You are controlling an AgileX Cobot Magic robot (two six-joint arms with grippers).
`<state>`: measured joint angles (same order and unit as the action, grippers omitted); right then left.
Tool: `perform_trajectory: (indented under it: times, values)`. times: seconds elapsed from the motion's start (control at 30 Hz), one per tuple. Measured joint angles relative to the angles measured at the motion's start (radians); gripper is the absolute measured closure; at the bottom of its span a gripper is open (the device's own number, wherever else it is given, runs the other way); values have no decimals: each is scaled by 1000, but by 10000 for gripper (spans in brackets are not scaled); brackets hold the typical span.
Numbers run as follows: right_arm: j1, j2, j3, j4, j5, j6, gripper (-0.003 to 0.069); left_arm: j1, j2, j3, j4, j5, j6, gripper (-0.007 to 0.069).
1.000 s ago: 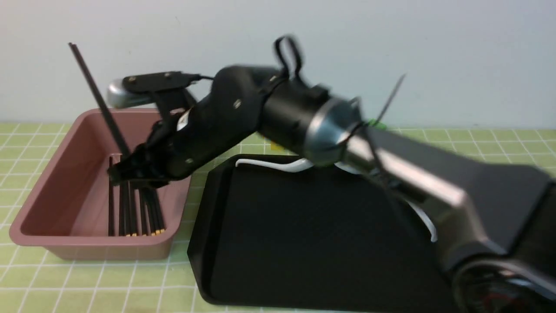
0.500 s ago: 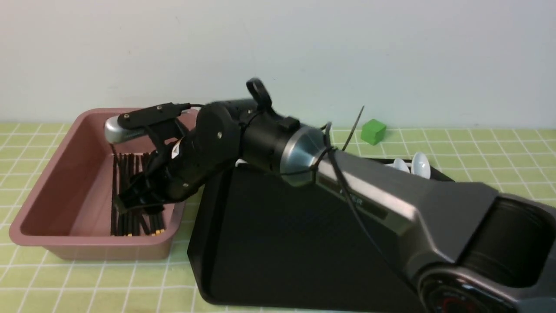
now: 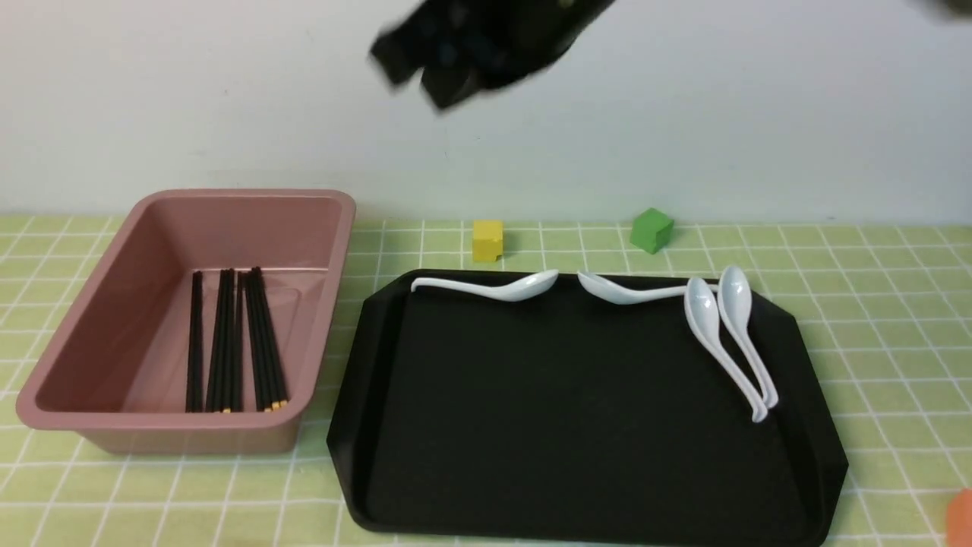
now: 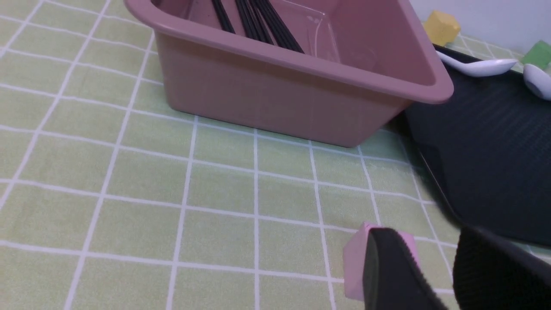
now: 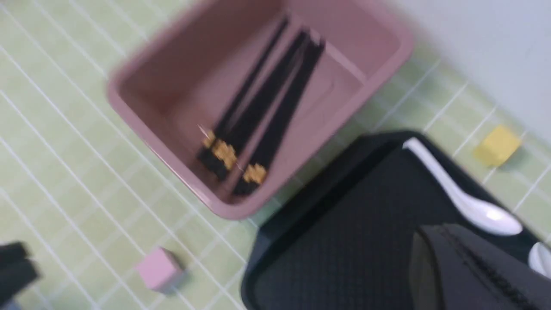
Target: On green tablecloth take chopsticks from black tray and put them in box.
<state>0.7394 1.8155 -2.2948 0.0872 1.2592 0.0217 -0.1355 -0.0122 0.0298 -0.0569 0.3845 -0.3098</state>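
Note:
Several black chopsticks with yellow tips lie side by side in the pink box at the left of the green tablecloth. The black tray to its right holds no chopsticks, only white spoons. My right gripper is a blur high above the table, shut and empty; its wrist view looks down on the box, the chopsticks and the tray. My left gripper is open and empty, low over the cloth beside the box; it is out of the front view.
Several white spoons lie along the tray's far and right edges. A yellow cube and a green cube sit behind the tray. A small pink cube lies just behind my left finger. An orange thing shows at the front right corner.
My right arm has lifted out of the box and risen to the top of the view. The chopstick it held upright now lies in the box with the others.

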Motion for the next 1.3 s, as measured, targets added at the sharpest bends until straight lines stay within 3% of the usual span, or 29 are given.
perform_trajectory:
  times: [0.17,0.43,0.67,0.8,0.93,1.3]
  values:
    - [1,-243,137,7,2,5,672,0,0,0,0,0,0,386]
    - [1,-802,744,-32,-25,5,670,0,0,0,0,0,0,386]
    - [1,-1256,1395,-44,-568,10,666,0,0,0,0,0,0,386]
    - [1,-1356,1632,-44,-817,12,662,0,0,0,0,0,0,386]
    - [1,-1422,1759,-44,-988,13,659,0,0,0,0,0,0,386]
    - [1,-1446,1900,-44,-1018,13,651,0,0,0,0,0,0,386]
